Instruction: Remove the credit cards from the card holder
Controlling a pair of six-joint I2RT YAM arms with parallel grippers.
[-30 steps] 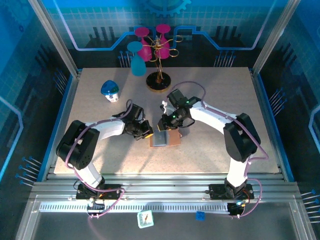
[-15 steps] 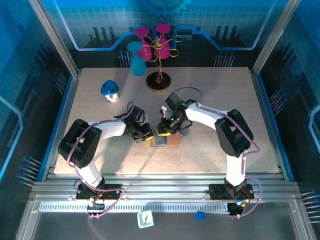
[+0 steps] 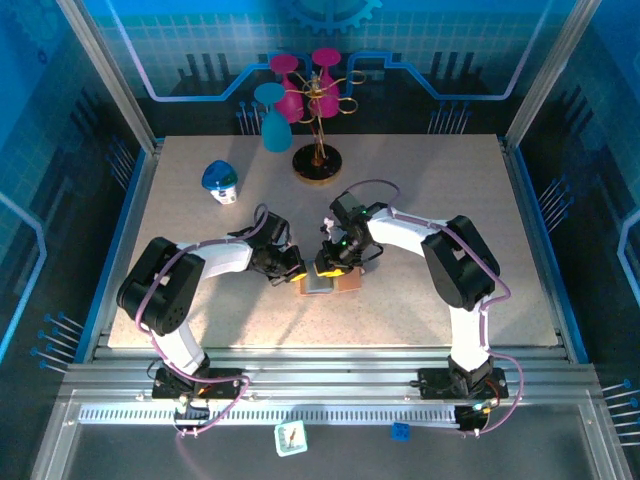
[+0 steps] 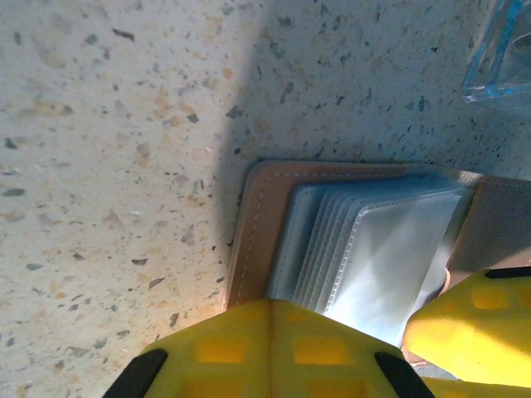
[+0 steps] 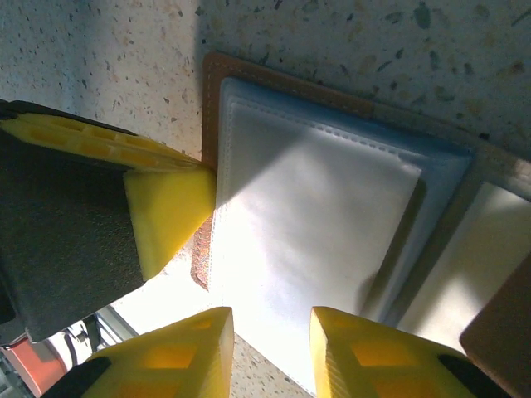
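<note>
**Top view.** The holder (image 3: 335, 284) lies opened flat at mid-table (image 3: 430, 210), between the two arms. The left gripper (image 3: 296, 271) sits at its left edge and the right gripper (image 3: 327, 266) over its upper part. Judgement: opening is done. Drawing out the cards is all left to do, and the work looks early.

**Left wrist.** The holder's rim (image 4: 249, 240) is salmon-brown and leather-like, with a pale stitch line and a rounded corner. Inside it is a fanned stack of sleeves (image 4: 390, 257) — thin, translucent grey-blue film with stitched edges. Whether they hold cards cannot be told, as they read pale and blank. The left gripper's yellow, grid-moulded fingers (image 4: 274, 348) are closed together at the holder's near edge, perhaps pinching a thin edge. A clear hard-plastic part of the right gripper shows well apart from the holder. The table is matt, speckled and stone-like.

**Right wrist.** The top sleeve is a glossy, smooth, flat rectangle. The right gripper's fingers (image 5: 373, 356) stand apart at its near edge and grip nothing. The left gripper's fingertip (image 5: 166, 211) touches the rim.
</note>
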